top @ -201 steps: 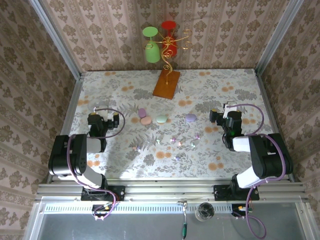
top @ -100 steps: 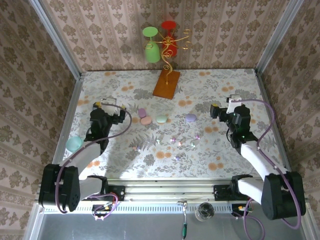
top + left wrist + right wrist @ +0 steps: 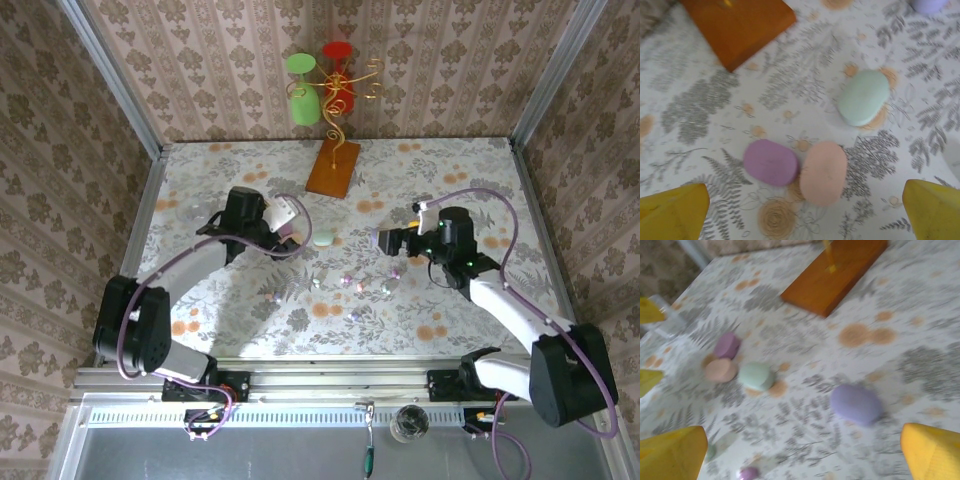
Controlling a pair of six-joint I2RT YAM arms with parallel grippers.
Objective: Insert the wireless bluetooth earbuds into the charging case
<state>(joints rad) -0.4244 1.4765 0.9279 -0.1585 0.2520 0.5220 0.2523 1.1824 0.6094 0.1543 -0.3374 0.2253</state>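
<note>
Several tiny earbuds (image 3: 365,285) lie scattered on the floral cloth between the arms; one purple bud (image 3: 748,473) shows in the right wrist view. Four closed oval cases rest farther back: purple (image 3: 771,162) touching pink (image 3: 823,172), mint (image 3: 863,97) and lavender (image 3: 856,403). My left gripper (image 3: 805,220) hovers open above the purple and pink cases, yellow fingertips (image 3: 675,215) wide apart. Just right of the lavender case, my right gripper (image 3: 802,455) is open too, and nothing is between its fingers. I see no case with its lid open.
An orange wooden base (image 3: 333,166) carrying a gold wire stand with a green glass (image 3: 304,100) and a red one (image 3: 338,85) stands at the back centre. Patterned walls and metal posts enclose the table (image 3: 450,160) on three sides.
Both arms have unfolded and reached inward. The left gripper moved right to above the purple and pink cases. The right gripper moved left toward the lavender case. Both stayed open.
</note>
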